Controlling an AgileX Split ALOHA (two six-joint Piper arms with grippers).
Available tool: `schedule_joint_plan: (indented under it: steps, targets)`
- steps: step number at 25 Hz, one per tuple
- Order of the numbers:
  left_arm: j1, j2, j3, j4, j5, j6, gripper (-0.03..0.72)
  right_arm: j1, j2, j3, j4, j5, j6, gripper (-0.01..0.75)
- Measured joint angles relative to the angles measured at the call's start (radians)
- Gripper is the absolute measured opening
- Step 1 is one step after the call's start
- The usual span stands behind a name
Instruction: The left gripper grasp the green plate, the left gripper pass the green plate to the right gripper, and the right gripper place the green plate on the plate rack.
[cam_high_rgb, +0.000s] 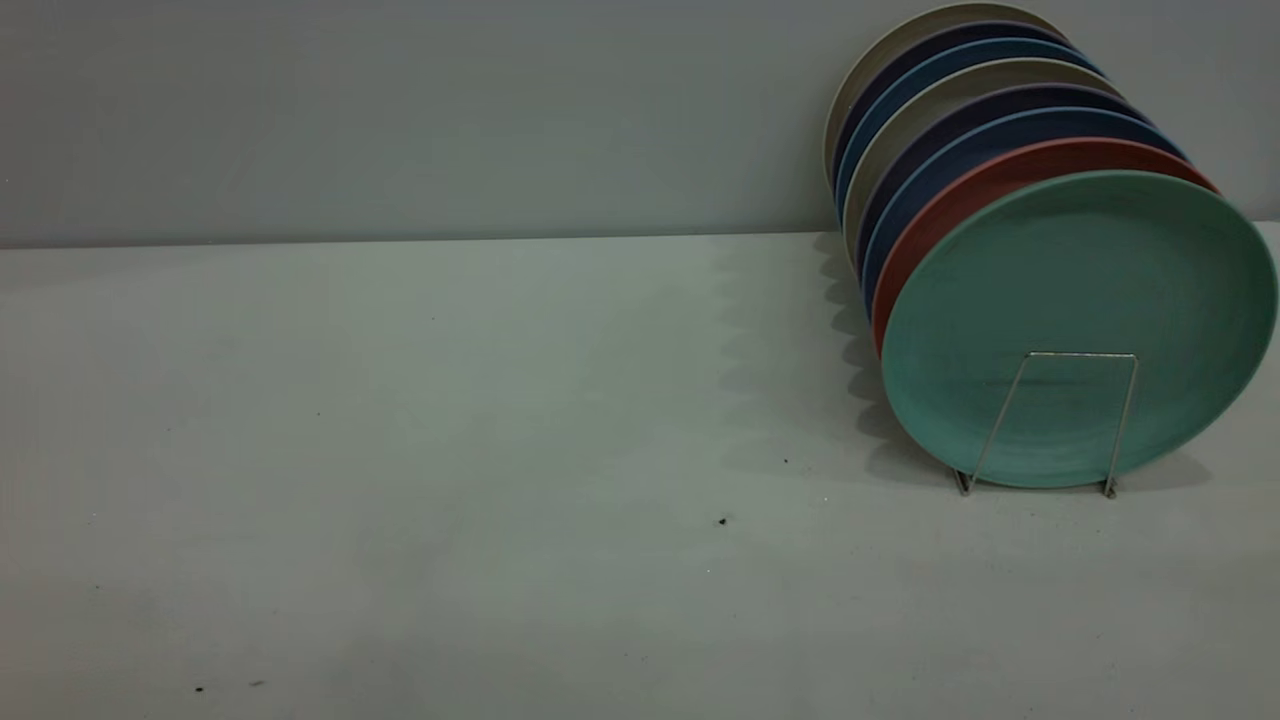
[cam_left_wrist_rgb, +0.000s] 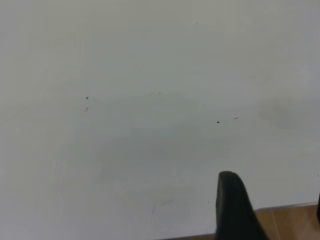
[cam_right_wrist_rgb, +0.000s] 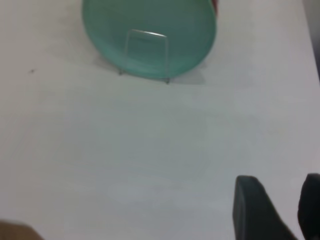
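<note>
White table (cam_high_rgb: 400, 500), one green plate (cam_high_rgb: 1080, 320), one plate rack (cam_high_rgb: 1060, 420)

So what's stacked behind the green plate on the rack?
Behind the green plate stands a salmon-pink plate, then blue, dark purple and beige ones, only their rims showing. Their faces are covered, as are all the plate rack's loops except the front one.

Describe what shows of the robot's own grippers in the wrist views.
Little shows. Of the left gripper, one black, tapered, wedge-shaped finger and a dark sliver at the picture's edge. Of the right gripper, two dark, matte fingers with rounded tips. No cables or markings are visible, and neither arm appears in the exterior view.
</note>
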Motion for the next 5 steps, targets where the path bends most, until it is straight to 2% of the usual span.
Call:
schedule_joint_plan:
  steps: [5]
  targets:
    - [0.000, 0.000, 0.000, 0.000, 0.000, 0.000, 0.431, 0.000, 0.000, 0.000, -0.027, 0.000, 0.046, 0.237]
